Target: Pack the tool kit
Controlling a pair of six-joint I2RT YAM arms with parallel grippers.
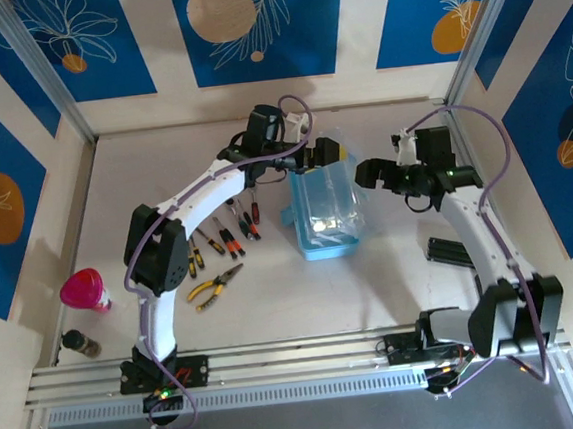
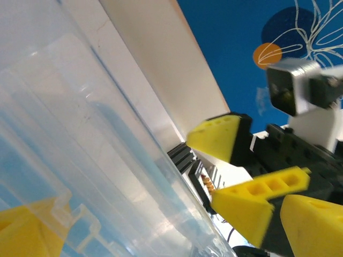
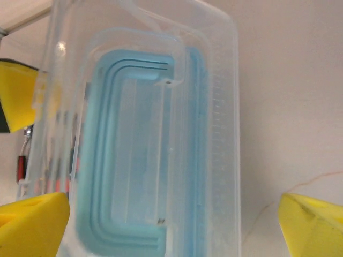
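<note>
Table (image 1: 274, 306): pale surface with the kit spread across its middle.
Tool case (image 1: 328, 233): light-blue, translucent, at the centre of the table between the two arms; no tool can be made out inside it.
Lid (image 1: 329, 183): clear, raised upright over the case's right side.
Left hand (image 1: 330, 160): at the lid's top far edge, fingers apart; in its wrist view one finger (image 2: 27, 230) shows through the clear plastic.
Right hand (image 1: 371, 174): just right of the lid, fingers (image 3: 32, 222) spread wide, gripping nothing.
Pink cup (image 1: 84, 289): far left, well apart from the case.
Pliers (image 1: 215, 286): yellow-handled, on the table left of the case.
Screwdrivers (image 1: 230, 234): in a row between the left arm and the case.
</note>
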